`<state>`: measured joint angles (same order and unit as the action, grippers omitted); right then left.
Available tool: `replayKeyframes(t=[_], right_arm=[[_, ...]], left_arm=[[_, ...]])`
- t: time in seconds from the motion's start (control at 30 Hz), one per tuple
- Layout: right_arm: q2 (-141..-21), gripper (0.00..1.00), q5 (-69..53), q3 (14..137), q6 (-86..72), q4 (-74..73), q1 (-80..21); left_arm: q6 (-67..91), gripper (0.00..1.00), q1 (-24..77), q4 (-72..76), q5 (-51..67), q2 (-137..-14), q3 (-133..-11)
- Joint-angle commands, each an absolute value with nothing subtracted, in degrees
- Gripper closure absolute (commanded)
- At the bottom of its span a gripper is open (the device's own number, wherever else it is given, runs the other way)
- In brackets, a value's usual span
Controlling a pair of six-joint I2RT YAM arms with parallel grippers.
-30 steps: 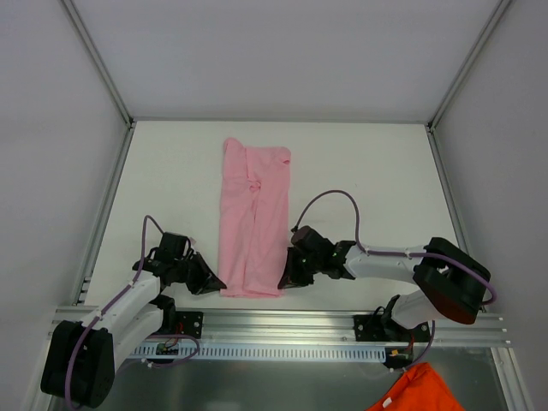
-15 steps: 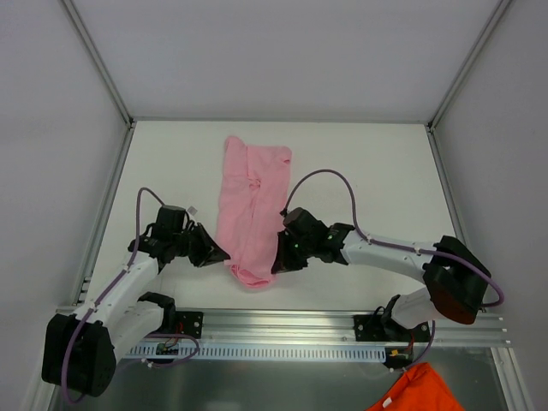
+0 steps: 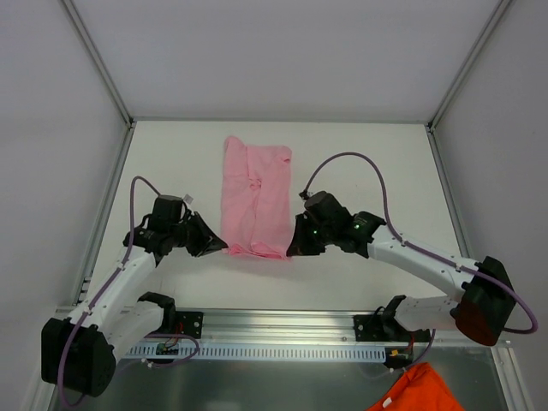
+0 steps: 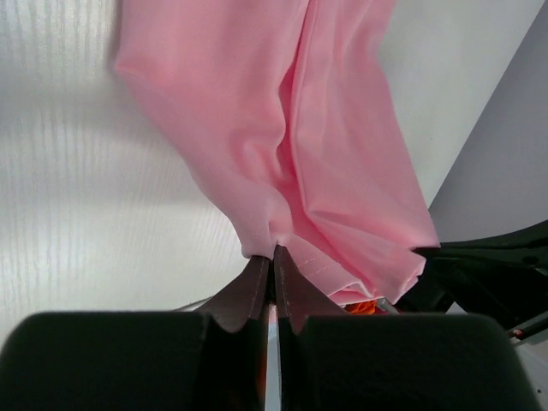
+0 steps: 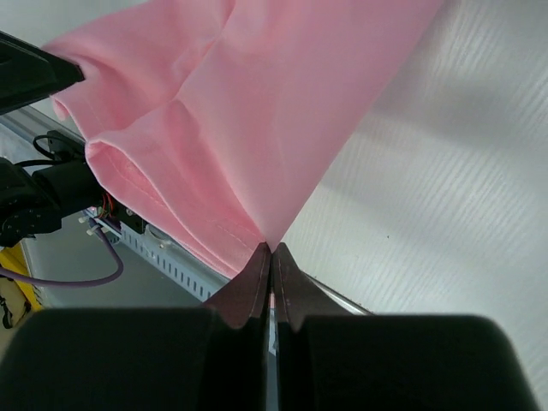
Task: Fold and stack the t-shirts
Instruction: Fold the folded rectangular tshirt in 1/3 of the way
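Note:
A light pink t-shirt (image 3: 257,197) folded into a long narrow strip lies in the middle of the white table, its near end lifted and doubled back. My left gripper (image 3: 224,249) is shut on the near left corner of the t-shirt (image 4: 325,154), the hem pinched at its fingertips (image 4: 272,253). On the other side my right gripper (image 3: 289,253) is shut on the near right corner of the t-shirt (image 5: 231,120), cloth pinched at its tips (image 5: 271,250). The far end rests flat near the back of the table.
White table (image 3: 377,171) with grey walls on three sides. A metal rail (image 3: 274,325) runs along the near edge below the arm bases. An orange cloth (image 3: 419,390) lies beyond the rail at the bottom right.
Both grippers have carried the t-shirt's near end up and away from the rail toward the back, so the strip now looks shorter and its near part is doubled over.

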<state>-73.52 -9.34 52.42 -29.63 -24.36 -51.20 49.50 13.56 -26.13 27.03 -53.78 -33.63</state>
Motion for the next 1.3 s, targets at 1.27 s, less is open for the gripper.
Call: replayKeyframes(t=[1.27], right_arm=[[-89.1,0.99,-15.4,70.7,-11.5,-34.0,-38.5]], left_arm=[[48.0,1.0,14.0,-21.8,20.2,-71.0,-48.6]])
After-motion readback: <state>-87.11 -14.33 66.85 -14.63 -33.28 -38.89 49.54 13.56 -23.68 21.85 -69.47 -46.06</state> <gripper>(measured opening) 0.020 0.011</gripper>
